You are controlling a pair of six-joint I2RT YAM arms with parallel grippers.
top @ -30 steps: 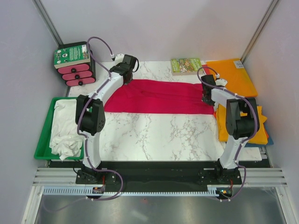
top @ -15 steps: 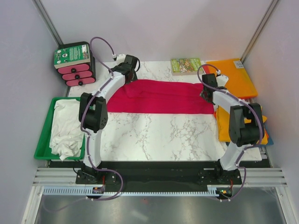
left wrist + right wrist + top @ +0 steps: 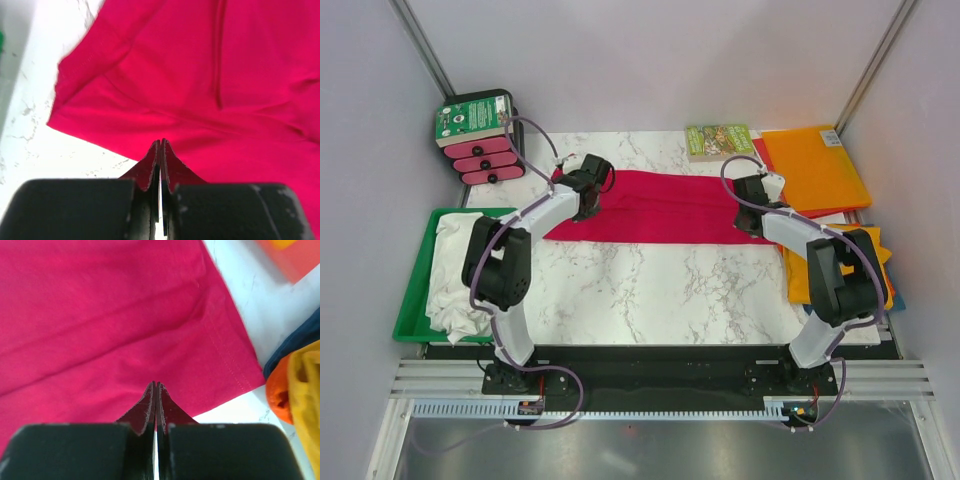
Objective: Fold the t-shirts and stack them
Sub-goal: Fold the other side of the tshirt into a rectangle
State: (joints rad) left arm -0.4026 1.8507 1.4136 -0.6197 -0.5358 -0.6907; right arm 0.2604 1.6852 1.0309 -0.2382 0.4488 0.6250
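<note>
The crimson red t-shirt (image 3: 665, 205) lies flat as a wide band across the back of the marble table. My left gripper (image 3: 584, 204) is shut and hovers over its left end near the sleeve. In the left wrist view the closed tips (image 3: 161, 143) point at the red cloth (image 3: 200, 75), with nothing between them. My right gripper (image 3: 749, 219) is shut over the shirt's right end. In the right wrist view its tips (image 3: 156, 385) sit above the hemmed red cloth (image 3: 100, 315). A white t-shirt (image 3: 460, 270) lies crumpled in the tray. A flat orange folder lies at the back right.
A green tray (image 3: 413, 300) stands at the left edge. A black and pink box (image 3: 478, 140) is at the back left and a small book (image 3: 718, 140) at the back. Crumpled orange cloth (image 3: 802, 272) is piled at the right, also in the right wrist view (image 3: 280, 390).
The left gripper has moved from the shirt's far edge toward me and the right one slightly to the left, over its left and right ends. Both stay shut. The red shirt lies about as before.
</note>
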